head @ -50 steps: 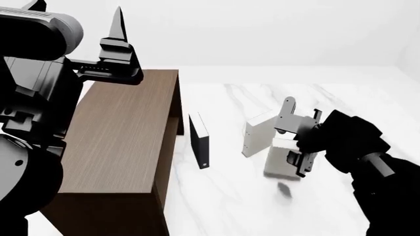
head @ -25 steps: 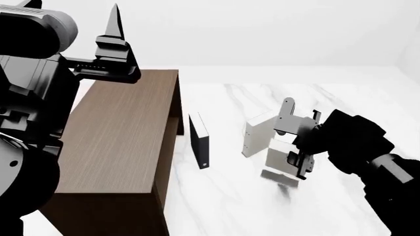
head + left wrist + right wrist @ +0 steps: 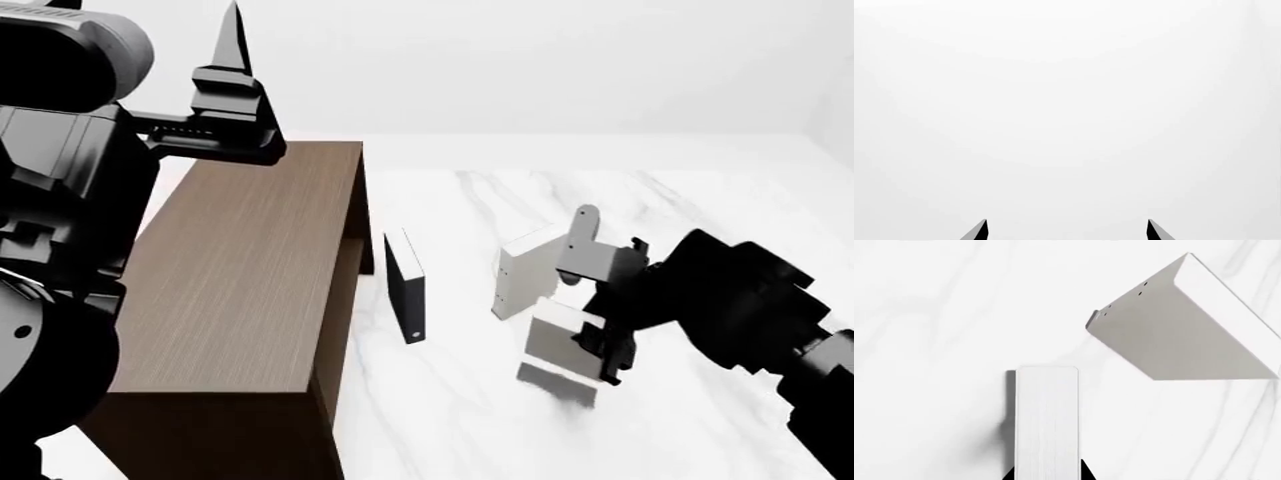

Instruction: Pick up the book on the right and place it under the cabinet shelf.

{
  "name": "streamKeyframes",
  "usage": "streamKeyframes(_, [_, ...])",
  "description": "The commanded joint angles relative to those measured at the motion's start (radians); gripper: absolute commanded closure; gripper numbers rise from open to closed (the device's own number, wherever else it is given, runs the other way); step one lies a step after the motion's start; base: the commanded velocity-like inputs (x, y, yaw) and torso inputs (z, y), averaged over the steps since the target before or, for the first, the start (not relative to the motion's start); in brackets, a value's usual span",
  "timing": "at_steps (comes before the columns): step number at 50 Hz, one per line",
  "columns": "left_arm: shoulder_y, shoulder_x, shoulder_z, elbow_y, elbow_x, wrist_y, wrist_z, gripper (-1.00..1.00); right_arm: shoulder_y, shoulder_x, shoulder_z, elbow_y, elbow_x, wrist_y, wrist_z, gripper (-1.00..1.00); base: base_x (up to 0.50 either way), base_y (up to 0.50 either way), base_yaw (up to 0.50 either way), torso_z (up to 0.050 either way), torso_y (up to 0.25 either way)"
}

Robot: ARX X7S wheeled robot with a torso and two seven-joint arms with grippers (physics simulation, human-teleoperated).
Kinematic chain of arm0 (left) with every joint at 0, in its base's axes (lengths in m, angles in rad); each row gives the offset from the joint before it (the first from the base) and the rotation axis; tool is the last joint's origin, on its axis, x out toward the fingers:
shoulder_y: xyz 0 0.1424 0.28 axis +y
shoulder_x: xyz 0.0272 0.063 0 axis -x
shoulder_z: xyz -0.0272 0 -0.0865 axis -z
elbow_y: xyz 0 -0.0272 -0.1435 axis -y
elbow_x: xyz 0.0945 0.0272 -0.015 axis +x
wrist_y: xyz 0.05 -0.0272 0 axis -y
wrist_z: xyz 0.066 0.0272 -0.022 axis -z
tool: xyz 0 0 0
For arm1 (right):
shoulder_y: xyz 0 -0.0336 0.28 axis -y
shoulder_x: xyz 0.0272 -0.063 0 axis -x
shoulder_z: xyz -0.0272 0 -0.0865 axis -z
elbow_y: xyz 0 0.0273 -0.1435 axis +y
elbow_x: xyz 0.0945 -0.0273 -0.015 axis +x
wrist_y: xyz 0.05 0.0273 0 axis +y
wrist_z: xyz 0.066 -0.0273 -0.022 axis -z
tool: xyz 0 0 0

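Status: grasp done, transport under way, placement not begun.

Right end effector (image 3: 603, 345) is clamped on the book (image 3: 561, 343), the greyish-white hardcover. In the head view the book hangs tilted, its lower edge apart from the marble bench (image 3: 694, 200), with a shadow patch under it. Judged as lifted clear. In the right wrist view the book (image 3: 1047, 422) runs straight out from between the dark fingertips (image 3: 1084, 471), one on each side of its near end; the grip looks centred.

Position: book sits at the right of the scene, just near of the cream-white book (image 3: 523, 272), which stands leaning and untouched. The thin black book (image 3: 406, 286) stands upright between the pale books and the cabinet (image 3: 254, 270).

Cabinet is at left, dark brown wood grain. Only its top, its near end face and a strip of the right-hand side show; the space under the shelf is not visible from here.

Left end effector (image 3: 230, 70) is held high above the cabinet's far end, empty; the left wrist view shows its two fingertips (image 3: 977, 231) spread wide against blank wall.

Remaining: carry the book leftward past the black book, orient it for the opening, slide it beneath the shelf, release. Likely risk: clipping the black book en route.
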Motion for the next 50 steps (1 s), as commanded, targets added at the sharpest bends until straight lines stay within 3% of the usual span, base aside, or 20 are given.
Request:
streamKeyframes(1, [-0.003, -0.005, -0.001, 0.0, -0.011, 0.002, -0.007, -1.0, 0.013, 0.067, 0.019, -0.151, 0.007, 0.059, 0.012, 1.0, 0.0, 0.0, 0.0, 0.0, 0.0])
streamKeyframes(20, [-0.027, -0.019, 0.005, -0.007, -0.03, 0.013, -0.027, -1.0, -0.049, 0.172, 0.244, -0.415, 0.243, 0.153, 0.142, 1.0, 0.0, 0.0, 0.0, 0.0, 0.001])
streamKeyframes(31, [-0.03, -0.03, 0.014, -0.012, -0.04, 0.029, -0.038, -1.0, -0.137, 0.202, 0.441, -0.518, 0.486, 0.229, 0.28, 1.0, 0.0, 0.0, 0.0, 0.0, 0.002])
streamKeyframes(50, [-0.043, -0.043, 0.03, -0.021, -0.058, 0.047, -0.059, -1.0, -0.402, 0.273, 0.658, -0.688, 0.798, 0.142, 0.446, 1.0, 0.0, 0.0, 0.0, 0.0, 0.001])
